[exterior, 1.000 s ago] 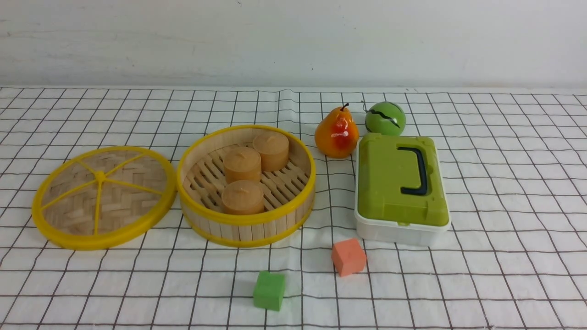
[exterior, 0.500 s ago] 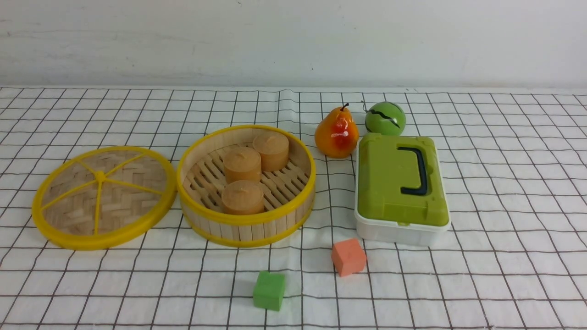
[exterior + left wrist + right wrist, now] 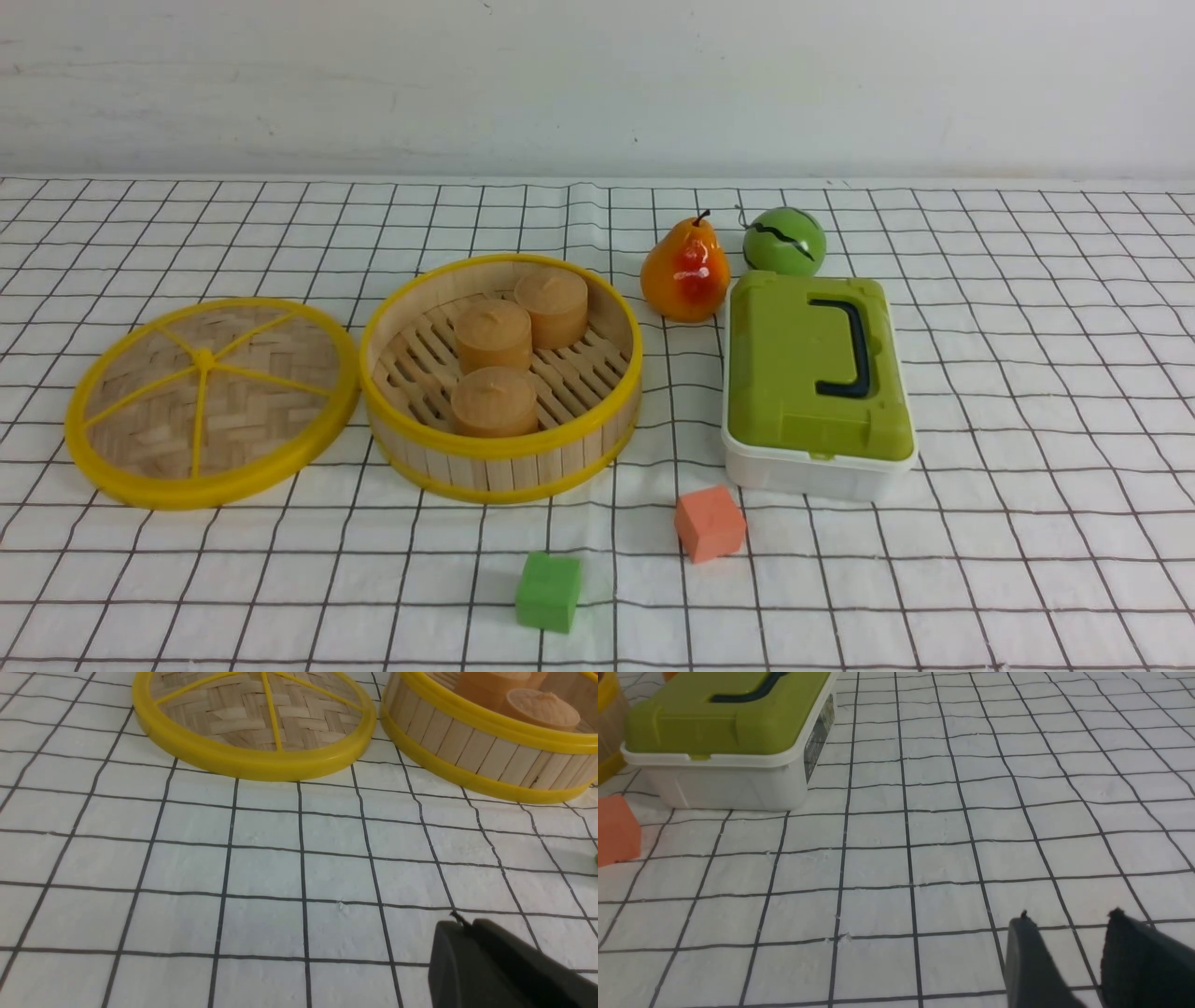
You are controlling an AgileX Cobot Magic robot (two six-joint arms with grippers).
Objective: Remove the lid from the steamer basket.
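Lid point(image 3: 212, 403) lies left of the open steamer basket point(image 3: 501, 462). Left gripper point(image 3: 462, 926), cropped, apparently closed; right gripper point(image 3: 1069, 919) slightly parted, holding nothing.

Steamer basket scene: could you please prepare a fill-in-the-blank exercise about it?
1. The lid lies on the cloth to the ____ of the steamer basket.
2. The basket holds ____ tan cylinders.
3. The orange block sits in front of the white box with the ____ top.

Missing words: left; three; green
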